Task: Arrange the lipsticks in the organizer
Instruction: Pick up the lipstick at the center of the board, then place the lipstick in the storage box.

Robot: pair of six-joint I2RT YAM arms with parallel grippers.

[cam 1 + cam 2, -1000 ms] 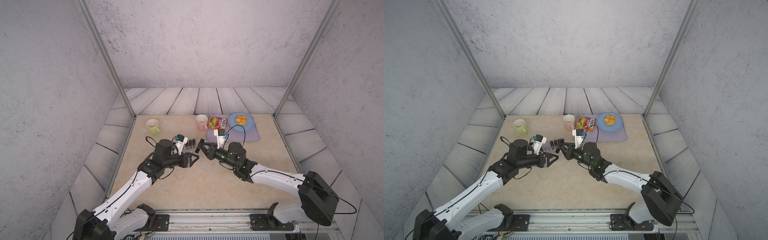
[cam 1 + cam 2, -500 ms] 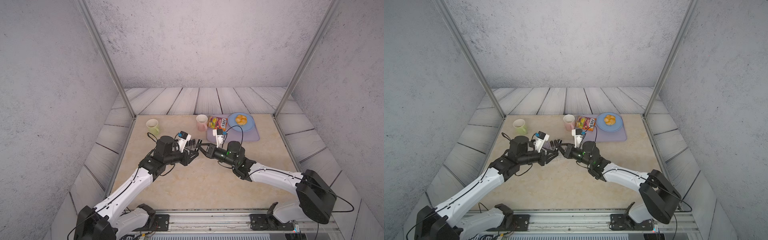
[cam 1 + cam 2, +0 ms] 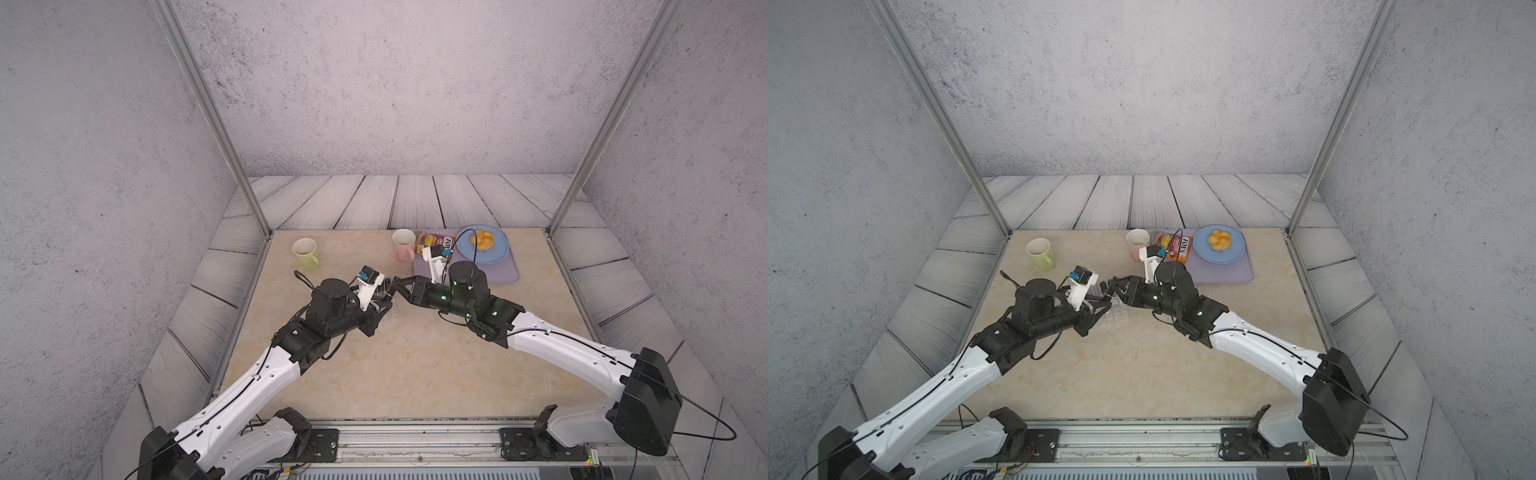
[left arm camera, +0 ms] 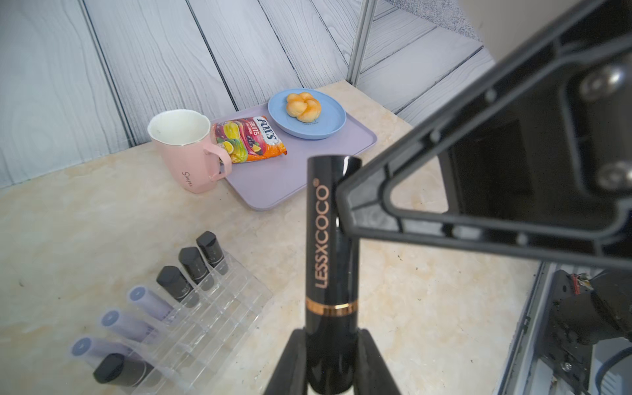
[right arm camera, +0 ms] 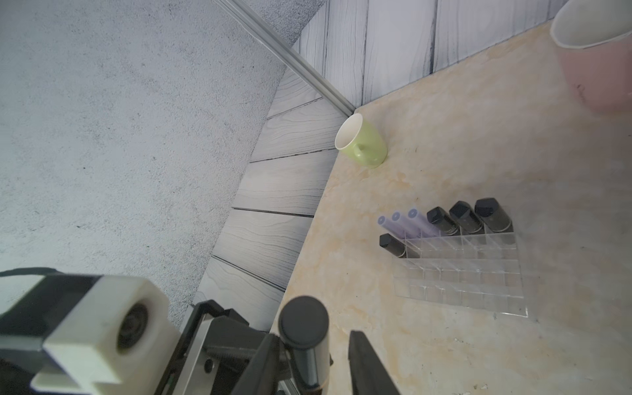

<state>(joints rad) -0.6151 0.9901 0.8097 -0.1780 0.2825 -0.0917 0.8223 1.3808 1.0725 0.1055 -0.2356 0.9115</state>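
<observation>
A glossy black lipstick (image 4: 330, 256) with a gold band is held off the table, and my left gripper (image 4: 330, 333) is shut on its lower end. My right gripper (image 5: 313, 337) stands open around the other end (image 5: 302, 321): one finger lies against the tube, the other is apart from it. Both grippers meet beside the organizer (image 3: 1117, 316), a clear gridded tray (image 4: 222, 307). In its back row stand three black lipsticks (image 4: 195, 266) and three lilac ones (image 4: 126, 323). Another black one (image 4: 123, 371) stands in the row in front of them.
A pink mug (image 4: 184, 154) stands behind the organizer, next to a lilac tray (image 4: 290, 171) with a candy bag (image 4: 249, 138) and a blue plate (image 4: 328, 126) bearing a bun. A green mug (image 5: 362, 142) is at the back left.
My left gripper has shut on the black lipstick. My right gripper, which was shut on it, has opened. Both arms have risen a little.
</observation>
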